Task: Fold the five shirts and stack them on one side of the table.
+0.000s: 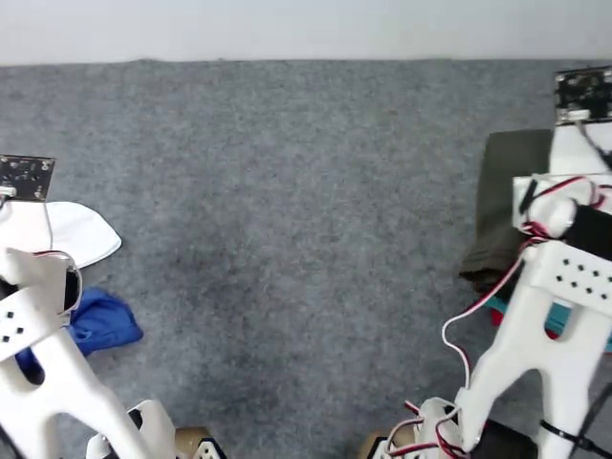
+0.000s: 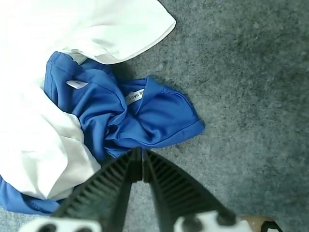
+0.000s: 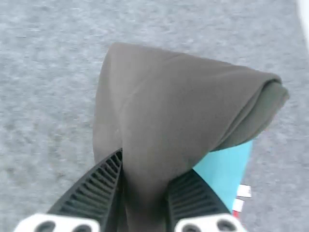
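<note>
The right gripper [image 3: 145, 169] clamps a fold of the soft olive shirt [image 3: 183, 96], which is held up over a teal shirt [image 3: 224, 166] at the right edge of the felt-covered table [image 1: 306, 191]. The left gripper [image 2: 141, 157] points down with its fingers pressed together on nothing. It hangs by the crumpled blue shirt [image 2: 145, 111] and the white shirt [image 2: 72, 24] at the left edge.

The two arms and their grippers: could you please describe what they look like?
The left arm and right arm are white plastic links with small holes and black motors. Red, white and black cables run along the right arm. A dark circuit board sits at each wrist. The left gripper and right gripper have black ribbed fingers on white bases.
</note>
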